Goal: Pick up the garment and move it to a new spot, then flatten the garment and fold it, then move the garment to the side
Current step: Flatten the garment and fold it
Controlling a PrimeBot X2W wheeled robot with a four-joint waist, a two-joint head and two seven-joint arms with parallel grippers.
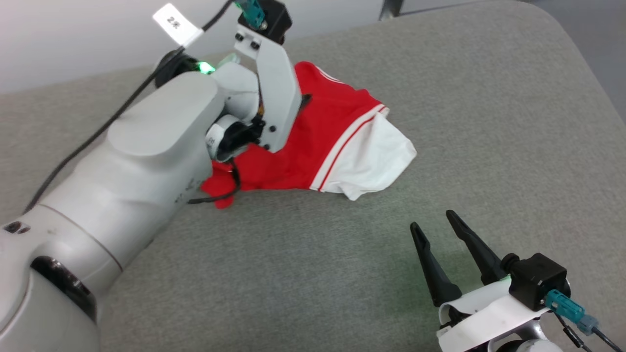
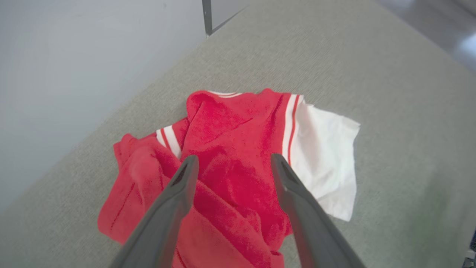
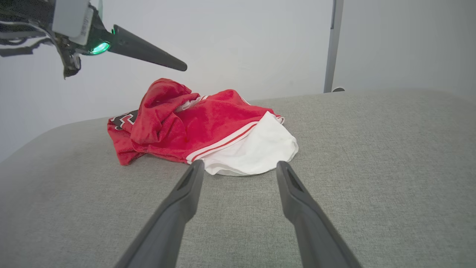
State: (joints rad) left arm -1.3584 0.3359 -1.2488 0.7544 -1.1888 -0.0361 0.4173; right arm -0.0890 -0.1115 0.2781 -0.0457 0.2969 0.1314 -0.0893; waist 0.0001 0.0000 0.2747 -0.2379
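Grey fabric surface (image 1: 489, 122) bears the crumpled garment (image 1: 332, 137); left and right jaws spread, empty.

Looks like a bare robot lab: grey fabric-covered desk (image 1: 489, 122), blank pale wall (image 3: 241, 37) just behind the desk, a metal post (image 3: 333, 44) at its far edge.

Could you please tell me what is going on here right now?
A two-armed robot faces a crumpled bright red jersey T-shirt with a white sleeve, lying on a grey fabric-covered surface. Its left gripper hovers open above the shirt, not gripping it. Its right gripper is open too, well above the surface and apart from the shirt.
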